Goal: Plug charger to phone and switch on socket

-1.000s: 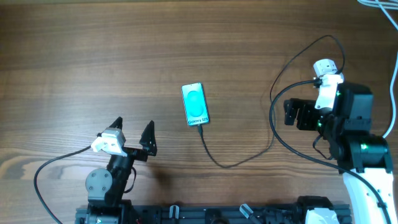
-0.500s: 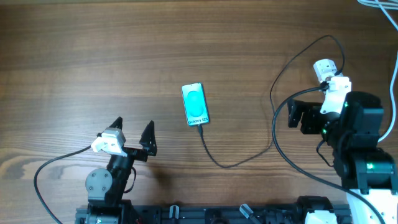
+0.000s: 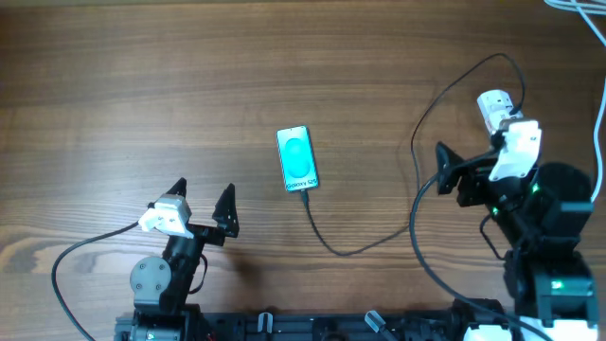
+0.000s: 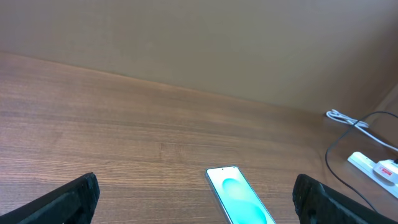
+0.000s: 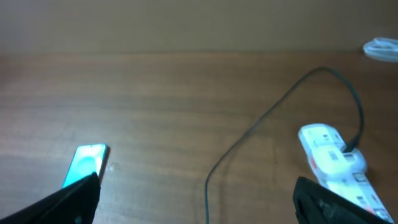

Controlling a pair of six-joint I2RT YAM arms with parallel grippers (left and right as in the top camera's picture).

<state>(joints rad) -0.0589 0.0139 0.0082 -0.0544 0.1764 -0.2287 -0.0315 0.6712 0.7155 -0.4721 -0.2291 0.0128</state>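
Observation:
The phone lies flat mid-table, its teal screen lit; it also shows as the phone and the phone. The thin black charger runs from the phone's lower edge, loops right and climbs to the white socket, whose near part is hidden under my right arm. A black plug sits in the socket. My left gripper is open, down-left of the phone. My right gripper is open, just left of the socket, with nothing between its fingers.
A white cord trails off the far right corner and shows as the white cord. The arm bases stand along the near table edge. A wall rises behind the far edge.
My right arm has risen and turned, uncovering a little more of the socket. The left arm, phone and cable have not moved.

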